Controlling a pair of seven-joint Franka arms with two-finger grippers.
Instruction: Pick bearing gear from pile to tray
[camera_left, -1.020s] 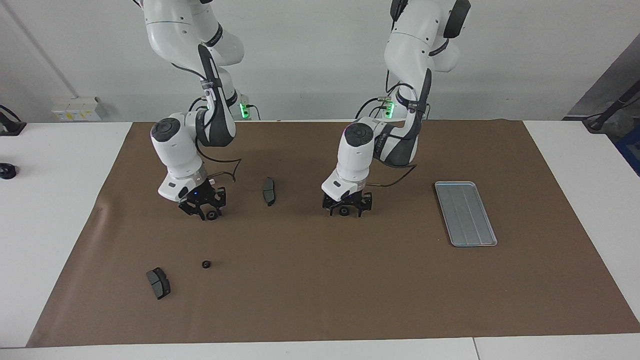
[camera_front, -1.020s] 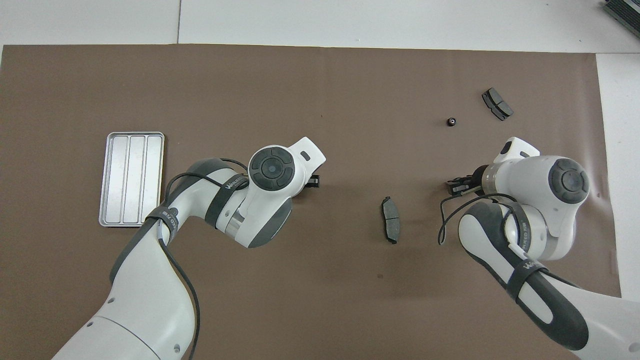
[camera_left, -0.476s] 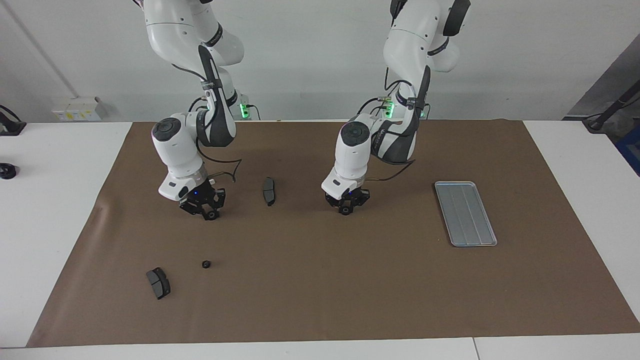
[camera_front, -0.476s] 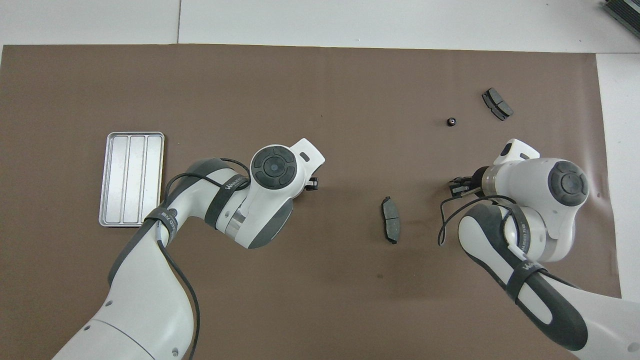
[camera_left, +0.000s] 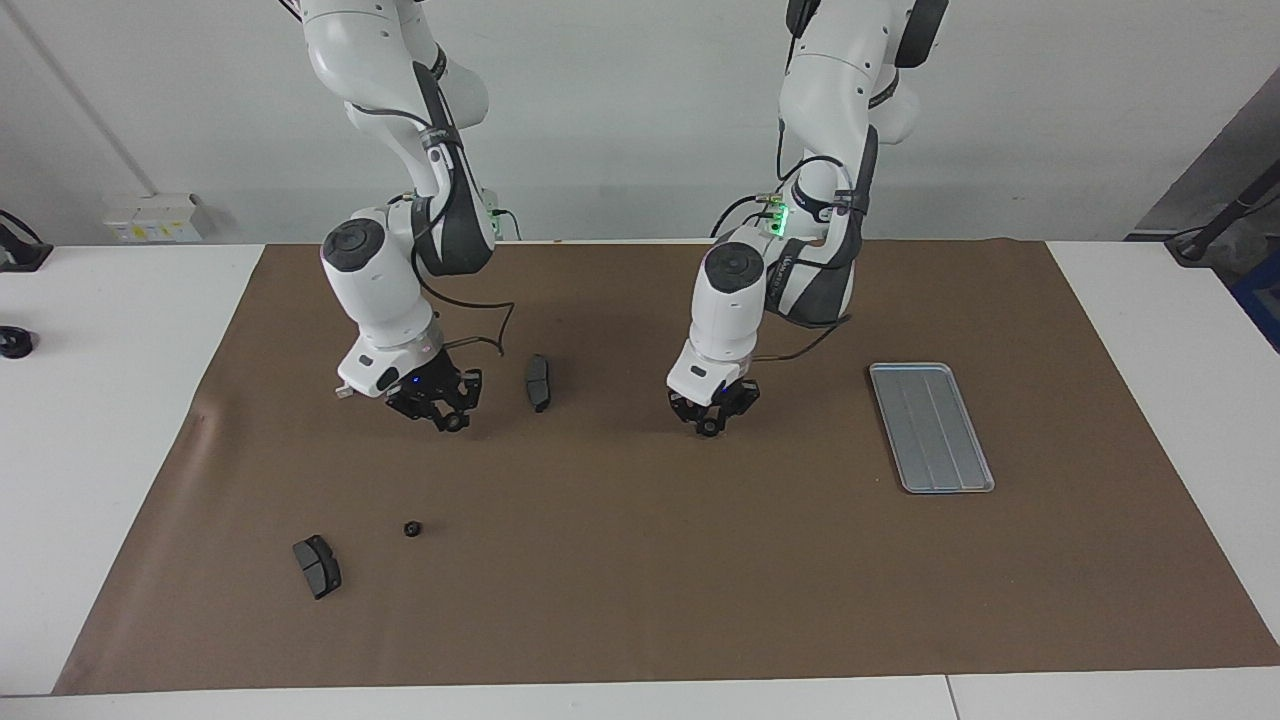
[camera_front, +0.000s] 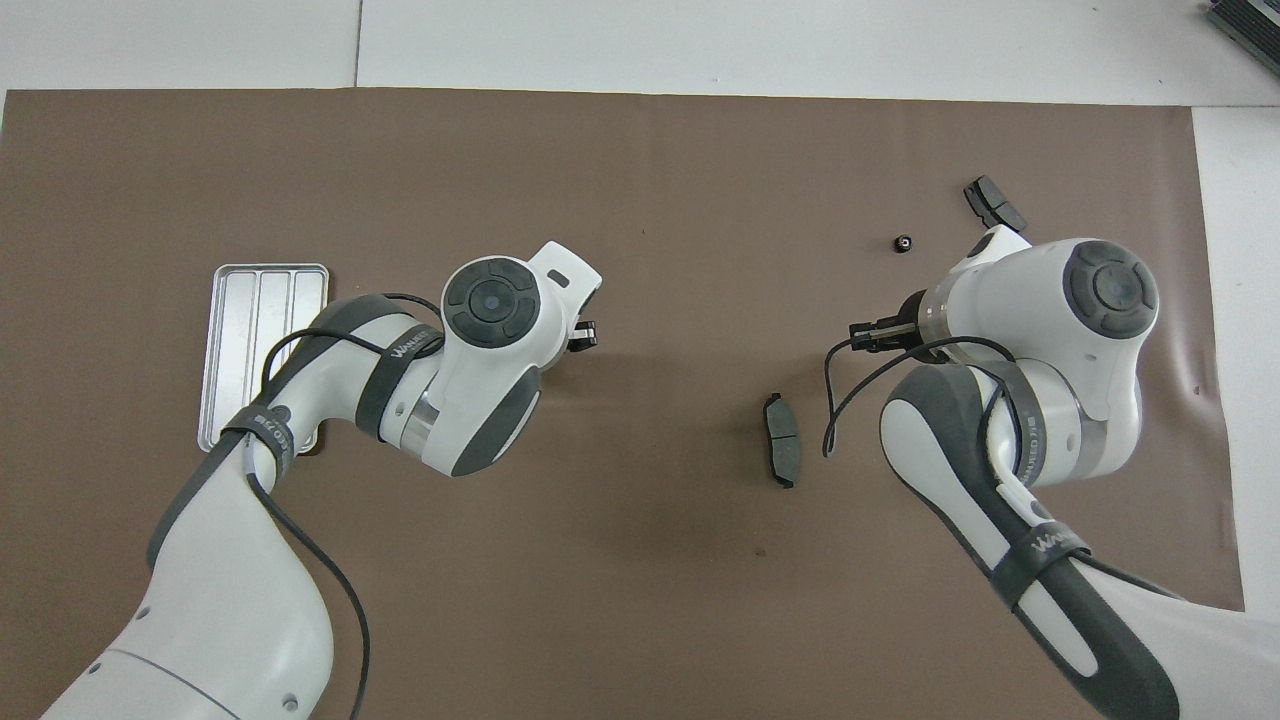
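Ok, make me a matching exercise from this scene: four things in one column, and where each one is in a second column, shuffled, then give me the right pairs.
Things:
1. tray
2. loose gear
3. left gripper
4. right gripper

Places or states:
A. shut on a small black gear, beside the curved brake pad
B. on the brown mat, beside the brake pad farthest from the robots
C. toward the left arm's end of the table, nothing in it
D. shut on a small black gear, over the mat between the curved brake pad and the tray

Pairs: 1-C, 2-B, 3-D, 4-A
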